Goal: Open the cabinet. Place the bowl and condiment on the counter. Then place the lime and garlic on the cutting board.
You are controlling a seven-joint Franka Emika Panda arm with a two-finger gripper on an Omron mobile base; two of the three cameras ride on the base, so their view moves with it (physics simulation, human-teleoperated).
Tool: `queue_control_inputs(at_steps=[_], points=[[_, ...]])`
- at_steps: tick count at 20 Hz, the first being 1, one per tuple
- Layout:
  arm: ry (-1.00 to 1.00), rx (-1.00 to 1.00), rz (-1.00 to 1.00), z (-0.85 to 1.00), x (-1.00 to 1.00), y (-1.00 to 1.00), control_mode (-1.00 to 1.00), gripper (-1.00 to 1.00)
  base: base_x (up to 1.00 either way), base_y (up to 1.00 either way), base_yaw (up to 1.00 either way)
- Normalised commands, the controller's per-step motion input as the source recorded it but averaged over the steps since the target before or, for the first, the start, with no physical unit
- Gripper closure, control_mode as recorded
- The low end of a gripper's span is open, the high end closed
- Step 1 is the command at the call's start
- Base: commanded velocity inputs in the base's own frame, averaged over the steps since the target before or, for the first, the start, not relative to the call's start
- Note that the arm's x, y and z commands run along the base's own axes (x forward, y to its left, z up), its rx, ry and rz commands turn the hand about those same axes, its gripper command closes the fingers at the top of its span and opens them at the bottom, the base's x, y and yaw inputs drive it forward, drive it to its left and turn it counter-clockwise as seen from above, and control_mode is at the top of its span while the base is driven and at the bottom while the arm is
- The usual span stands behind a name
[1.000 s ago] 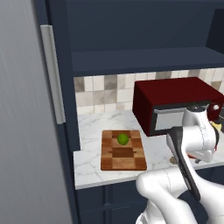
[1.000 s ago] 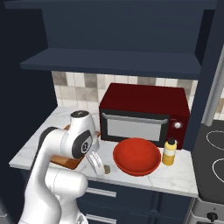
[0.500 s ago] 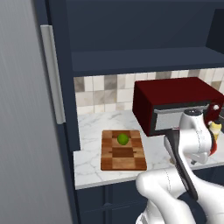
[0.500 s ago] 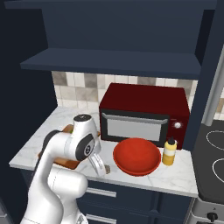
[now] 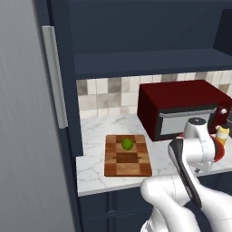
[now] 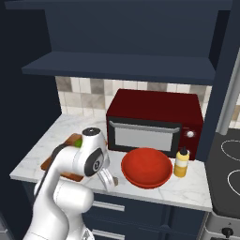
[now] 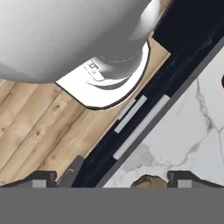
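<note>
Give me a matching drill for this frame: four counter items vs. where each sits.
Things:
1. lime
2. bowl
3. condiment bottle
4. microwave

Places:
a. against the tiled backsplash
b. on the cutting board
c. on the counter right in front of the microwave door
d. beside the bowl, nearest the stove

Pairs: 1-b, 2-c, 3-d, 4-a
</note>
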Motion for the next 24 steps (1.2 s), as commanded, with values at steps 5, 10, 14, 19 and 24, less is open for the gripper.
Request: queue_control_inputs(at_steps=[5,10,14,19,24], points=[[-0.07,0.00,0.00,-0.26,0.10,0.00,-1.00,-1.00,0.00,0.00,0.00],[-0.09,-0.02,0.00,-0.19,0.11,0.00,-1.00,-1.00,0.00,0.00,0.00],[-0.09,-0.03,0.00,-0.16,0.10,0.00,-1.00,-1.00,0.00,0.00,0.00],[-0.07,-0.03,0.00,-0.14,0.02,0.00,-1.00,-1.00,0.00,0.00,0.00],[-0.02,-0.03,0.00,-0.13,0.03,0.01,-1.00,-1.00,0.00,0.00,0.00]])
